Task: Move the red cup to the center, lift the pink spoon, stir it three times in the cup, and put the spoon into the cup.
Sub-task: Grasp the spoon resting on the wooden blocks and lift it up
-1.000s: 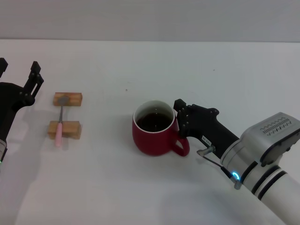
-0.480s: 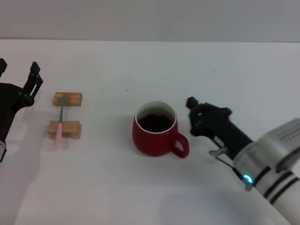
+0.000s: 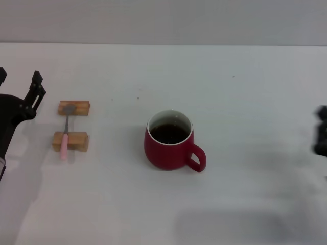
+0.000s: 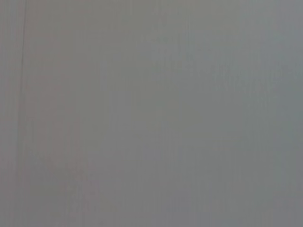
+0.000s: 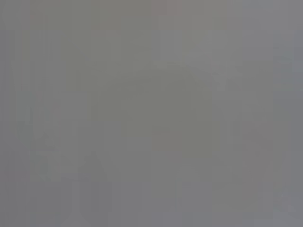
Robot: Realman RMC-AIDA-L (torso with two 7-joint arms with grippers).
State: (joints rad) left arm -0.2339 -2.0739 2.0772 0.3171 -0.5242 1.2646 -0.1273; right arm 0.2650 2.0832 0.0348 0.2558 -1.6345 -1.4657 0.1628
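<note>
While the left gripper (image 3: 19,84) sits at the far left with its two black fingers (image 3: 37,81) spread apart and holding nothing, it's well off from the red cup (image 3: 171,140). Right gripper (image 3: 321,137) is just a dark blur at the right edge, also well away from the cup, so can't tell what its grip is doing. Cup stands upright mid-table, dark red, white inside, dark liquid, loop handle on the side toward the right gripper. Well left of the cup, the pink spoon (image 3: 65,135) lies across two wooden blocks (image 3: 70,141), grey bowl on the far block, pale pink handle over the near one. Both wrist views show only flat grey.
</note>
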